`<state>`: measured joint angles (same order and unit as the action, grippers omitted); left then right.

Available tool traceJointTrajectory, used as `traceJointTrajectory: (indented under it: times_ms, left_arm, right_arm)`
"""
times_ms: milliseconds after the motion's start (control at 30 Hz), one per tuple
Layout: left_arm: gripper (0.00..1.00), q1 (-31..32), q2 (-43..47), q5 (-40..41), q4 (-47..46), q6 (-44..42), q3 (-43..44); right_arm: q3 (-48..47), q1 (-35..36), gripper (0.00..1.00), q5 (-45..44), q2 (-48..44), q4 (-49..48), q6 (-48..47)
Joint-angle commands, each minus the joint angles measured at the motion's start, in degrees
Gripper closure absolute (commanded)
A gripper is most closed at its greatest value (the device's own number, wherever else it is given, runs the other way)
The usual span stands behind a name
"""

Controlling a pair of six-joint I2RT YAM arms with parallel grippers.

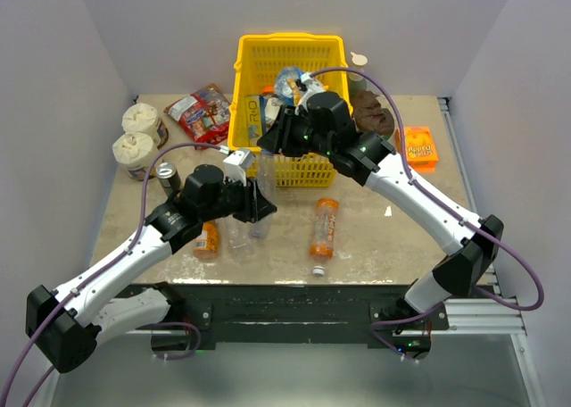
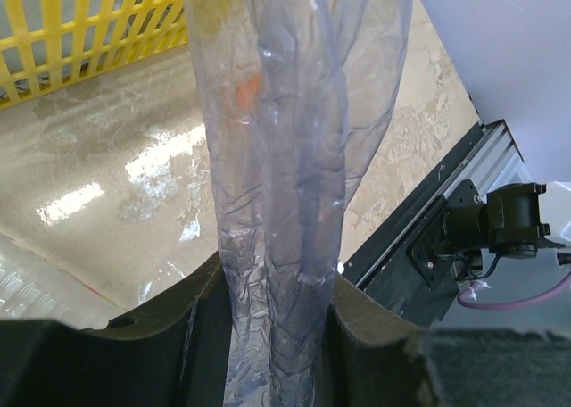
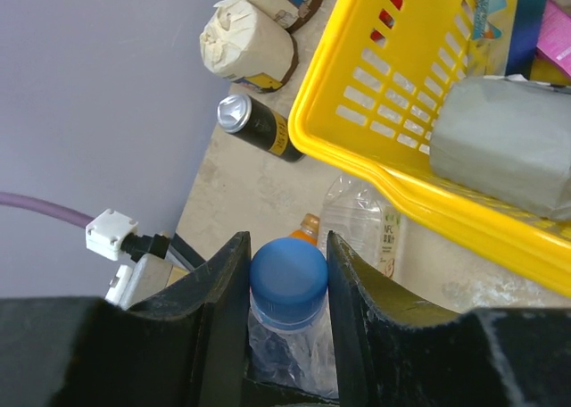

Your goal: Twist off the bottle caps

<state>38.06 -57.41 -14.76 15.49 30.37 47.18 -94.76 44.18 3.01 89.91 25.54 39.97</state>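
The right gripper (image 3: 287,246) pinches the blue cap (image 3: 287,278) between its fingers; the left gripper (image 2: 277,282) clamps the bottle (image 2: 285,139) body. It is better to twist without tilting.

A yellow basket (image 1: 290,39) stands at the back middle of the table (image 1: 393,237), with packets inside. Left of it lies a red snack bag (image 1: 203,112). Further left stands a tub with a crinkled white top (image 1: 140,119), a second tub (image 1: 135,148) just in front of it and a dark can (image 1: 167,176) upright beside that. An orange box (image 1: 418,147) lies right of the basket
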Motion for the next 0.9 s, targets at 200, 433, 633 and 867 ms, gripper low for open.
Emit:
traceJointTrajectory:
  times_ms: [200,433,633,867]
  left_arm:
    - [0.7,0.7,1.2,-13.5,-14.3,-3.0,-2.1]
    - [0.71,-0.6,-0.9,-16.0,-15.1,-2.5,-2.4]
    - [0.71,-1.2,-1.5,-17.0,-16.9,-2.2,-2.4]
    - [0.71,-1.7,-1.6,-18.2,-17.7,-2.2,-2.7]
  right_arm:
    - [3.4,-4.9,0.82,22.3,-3.7,-8.8,-9.6]
    - [2.8,-8.2,0.82,33.5,-5.1,-9.6,-13.2]
    - [2.3,-9.2,0.82,34.0,-6.1,-8.4,-14.5]
    - [2.0,-10.3,0.83,33.5,-6.9,-9.0,-14.7]
